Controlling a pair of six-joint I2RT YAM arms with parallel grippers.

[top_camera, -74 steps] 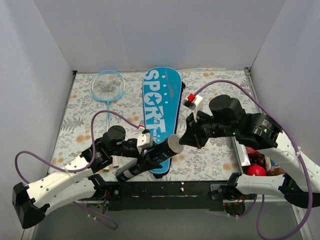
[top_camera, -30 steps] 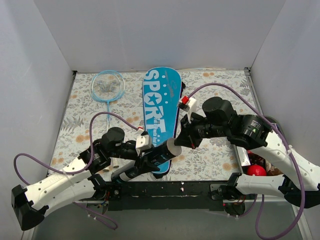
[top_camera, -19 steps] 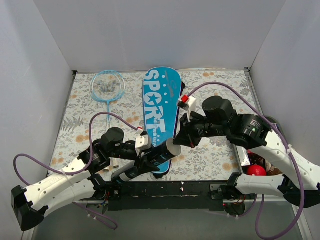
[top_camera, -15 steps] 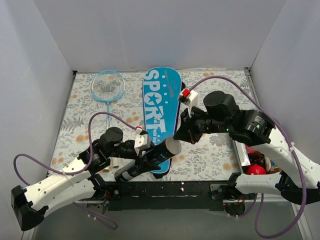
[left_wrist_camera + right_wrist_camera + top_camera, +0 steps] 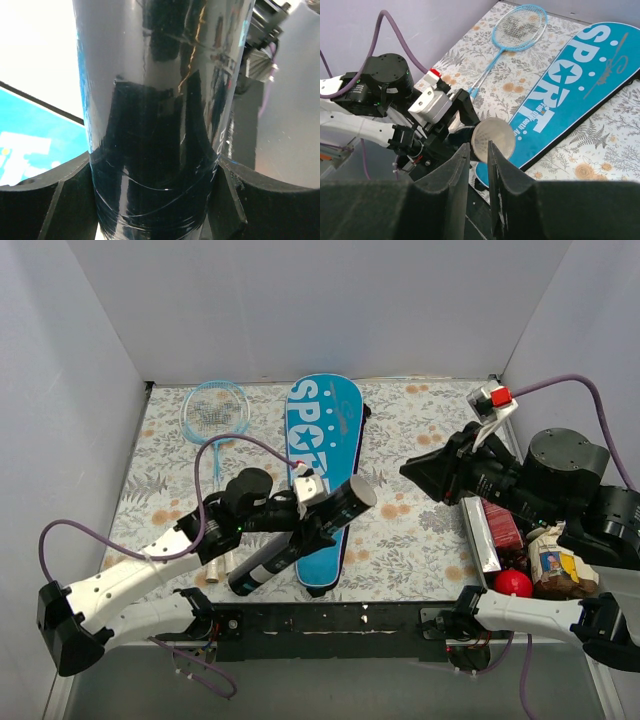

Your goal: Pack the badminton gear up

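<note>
My left gripper (image 5: 303, 523) is shut on the black cylindrical tube (image 5: 300, 535) and holds it tilted above the blue "SPORT" cover (image 5: 322, 435). The tube's pale round end (image 5: 361, 489) points up and right. In the left wrist view the tube (image 5: 160, 100) fills the frame between my fingers (image 5: 45, 200). My right gripper (image 5: 418, 469) is raised to the right of the tube, apart from it, its jaws a narrow gap apart and empty (image 5: 479, 165). Two light-blue rackets lie at the back left. Their pale handle ends lie by my left arm.
A red ball (image 5: 513, 582) and food packets (image 5: 553, 565) sit in a bin (image 5: 481, 545) at the right edge. White walls close in the table on three sides. The right wrist view shows the cover (image 5: 580, 85), the rackets (image 5: 520, 27) and the tube's end (image 5: 493, 140).
My right gripper has pulled back from the tube's end, up and to the right. My left arm has carried the tube a little farther from the near edge.
</note>
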